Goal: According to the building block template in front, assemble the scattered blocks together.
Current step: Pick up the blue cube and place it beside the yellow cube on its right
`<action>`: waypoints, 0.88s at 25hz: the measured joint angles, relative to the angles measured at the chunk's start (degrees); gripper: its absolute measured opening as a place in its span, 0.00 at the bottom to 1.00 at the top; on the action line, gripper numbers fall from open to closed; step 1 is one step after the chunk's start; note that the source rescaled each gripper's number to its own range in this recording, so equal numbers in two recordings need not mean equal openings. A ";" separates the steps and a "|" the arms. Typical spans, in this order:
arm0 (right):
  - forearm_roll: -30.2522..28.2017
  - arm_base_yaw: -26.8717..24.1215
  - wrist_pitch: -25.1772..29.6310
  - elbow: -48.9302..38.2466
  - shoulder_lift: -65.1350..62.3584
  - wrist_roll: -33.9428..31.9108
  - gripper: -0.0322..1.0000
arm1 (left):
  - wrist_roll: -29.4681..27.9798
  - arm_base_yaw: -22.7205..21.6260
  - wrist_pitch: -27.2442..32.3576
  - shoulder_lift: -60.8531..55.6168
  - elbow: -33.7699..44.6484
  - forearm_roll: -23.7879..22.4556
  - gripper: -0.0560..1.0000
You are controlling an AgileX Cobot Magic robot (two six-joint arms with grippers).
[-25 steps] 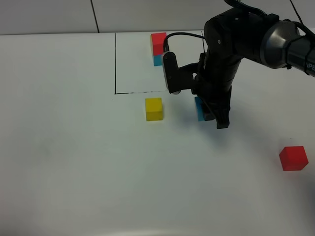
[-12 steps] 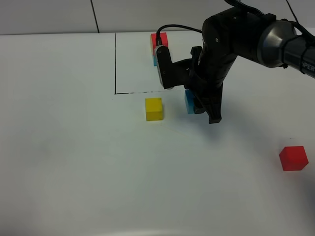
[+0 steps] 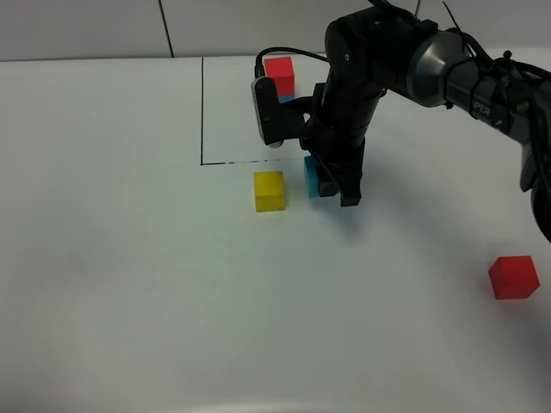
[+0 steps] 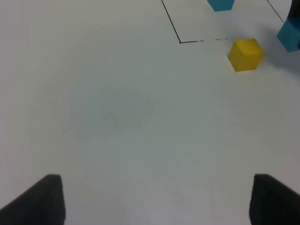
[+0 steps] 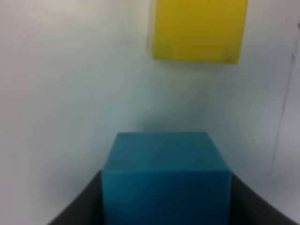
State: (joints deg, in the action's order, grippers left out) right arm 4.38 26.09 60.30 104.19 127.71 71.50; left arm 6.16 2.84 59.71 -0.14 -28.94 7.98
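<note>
Right pincer is clamping the cyan-blue cube between closed jaws, holding it just right of the yellow cube, not touching it. Left pincer is hanging wide open over bare surface, gripping nothing, well apart from the yellow cube. The red cube is sitting far to the yellow cube's right, and the building block template is standing beyond it.
</note>
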 joint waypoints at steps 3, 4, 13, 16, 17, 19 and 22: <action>0.49 -0.12 0.18 0.98 1.77 0.00 0.05 | 0.00 0.00 0.00 0.00 0.00 0.00 0.77; 0.81 -0.18 0.18 0.97 2.10 0.00 0.05 | 0.00 0.00 0.00 0.00 0.00 0.00 0.77; 2.74 -2.38 0.25 1.18 3.17 -0.77 0.05 | 0.00 0.00 0.00 0.00 0.00 0.00 0.77; 3.23 -2.38 -0.17 1.18 3.23 -1.51 0.05 | 0.00 0.00 0.00 0.00 0.00 0.00 0.77; 3.45 -2.38 -0.48 1.18 3.23 -1.64 0.05 | 0.00 0.00 0.00 0.00 0.00 0.00 0.77; 3.58 -2.38 -0.97 1.18 3.23 -2.04 0.05 | 0.00 0.00 0.00 0.00 0.00 0.00 0.77; 3.68 -2.38 -1.23 1.22 3.51 -2.84 0.05 | 0.00 0.00 0.00 0.00 0.00 0.00 0.77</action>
State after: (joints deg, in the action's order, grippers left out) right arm 8.06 23.71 59.07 105.40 131.22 68.66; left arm 6.16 2.84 59.71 -0.14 -28.94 7.98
